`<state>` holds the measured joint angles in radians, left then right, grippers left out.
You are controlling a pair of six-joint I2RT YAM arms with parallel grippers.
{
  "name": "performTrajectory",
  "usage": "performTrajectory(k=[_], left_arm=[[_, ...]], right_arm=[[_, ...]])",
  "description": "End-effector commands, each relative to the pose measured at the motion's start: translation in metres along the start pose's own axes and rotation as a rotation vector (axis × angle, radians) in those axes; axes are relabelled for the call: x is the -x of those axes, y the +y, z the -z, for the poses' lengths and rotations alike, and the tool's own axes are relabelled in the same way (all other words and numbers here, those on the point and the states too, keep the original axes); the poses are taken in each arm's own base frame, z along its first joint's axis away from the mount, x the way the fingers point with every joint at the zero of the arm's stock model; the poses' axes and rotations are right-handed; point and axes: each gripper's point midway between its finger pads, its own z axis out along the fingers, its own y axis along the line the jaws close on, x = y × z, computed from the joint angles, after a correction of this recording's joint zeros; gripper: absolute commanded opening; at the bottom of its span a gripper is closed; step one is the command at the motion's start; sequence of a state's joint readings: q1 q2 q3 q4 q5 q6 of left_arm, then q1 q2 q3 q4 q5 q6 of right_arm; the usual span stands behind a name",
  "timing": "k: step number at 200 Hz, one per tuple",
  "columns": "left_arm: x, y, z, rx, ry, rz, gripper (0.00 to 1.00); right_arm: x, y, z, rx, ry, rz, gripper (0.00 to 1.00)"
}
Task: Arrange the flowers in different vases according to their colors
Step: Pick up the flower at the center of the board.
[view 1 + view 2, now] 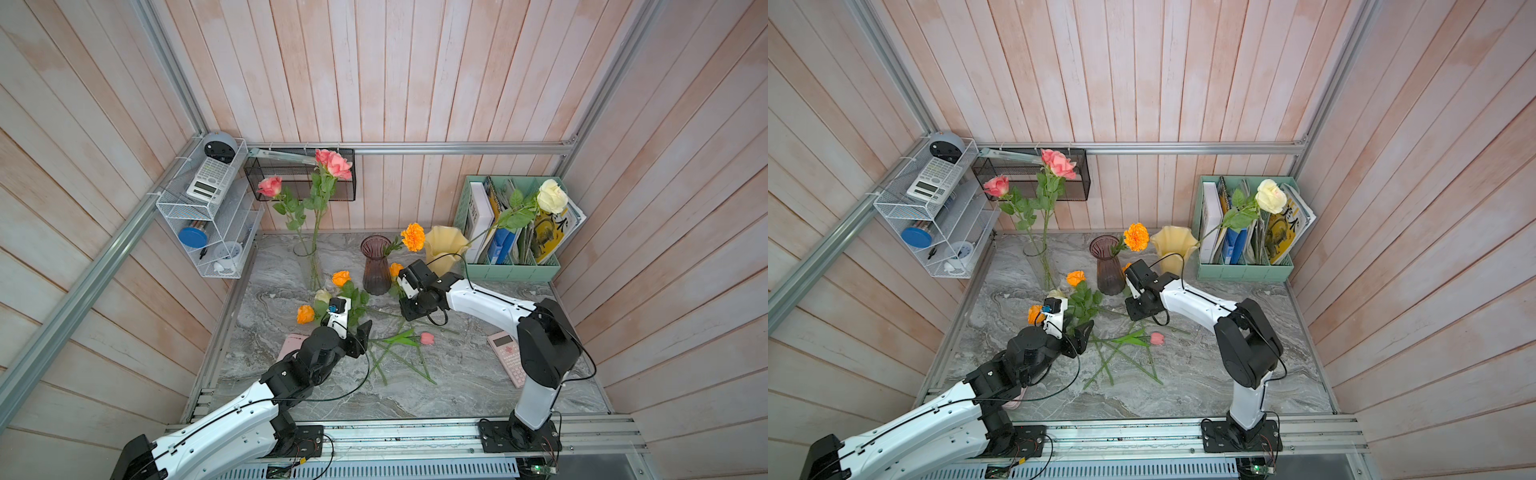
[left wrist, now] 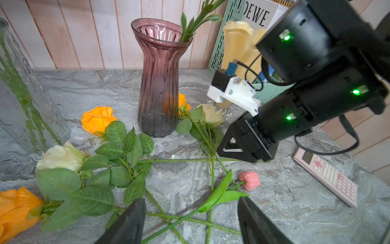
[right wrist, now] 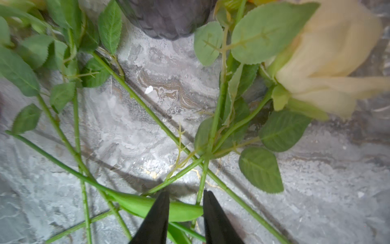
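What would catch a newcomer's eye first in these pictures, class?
Tall pink roses stand in the clear vase at the back, and a cream rose leans out of the yellow vase toward the file holder. In the middle, loose flowers lie tangled on the marble table, stems crossing.

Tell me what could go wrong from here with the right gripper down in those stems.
The right gripper is low over crossed stems, so closing may catch the tulip leaf or a second stem along with that of the cream rose. Lifting could drag tangled neighbours. The purple vase stands close beside that arm and might get knocked.
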<state>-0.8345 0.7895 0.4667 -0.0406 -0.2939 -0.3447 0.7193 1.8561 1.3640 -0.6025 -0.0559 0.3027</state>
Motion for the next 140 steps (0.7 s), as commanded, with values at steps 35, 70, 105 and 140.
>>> performTrajectory(k=[35, 70, 105, 140], left_arm=[[-0.009, 0.0, -0.001, -0.011, -0.003, 0.014, 0.74], [-0.01, 0.001, -0.002, -0.01, -0.002, 0.008, 0.74], [-0.013, 0.002, -0.003, -0.007, 0.002, 0.003, 0.74], [-0.013, 0.001, -0.003, -0.009, 0.001, -0.002, 0.74]], right_arm=[[-0.011, -0.014, -0.015, -0.062, 0.087, -0.014, 0.27], [-0.01, -0.017, -0.028, -0.069, 0.102, -0.027, 0.27], [-0.011, -0.026, -0.037, -0.068, 0.116, -0.06, 0.26], [-0.015, -0.028, -0.043, -0.036, 0.124, -0.083, 0.25]])
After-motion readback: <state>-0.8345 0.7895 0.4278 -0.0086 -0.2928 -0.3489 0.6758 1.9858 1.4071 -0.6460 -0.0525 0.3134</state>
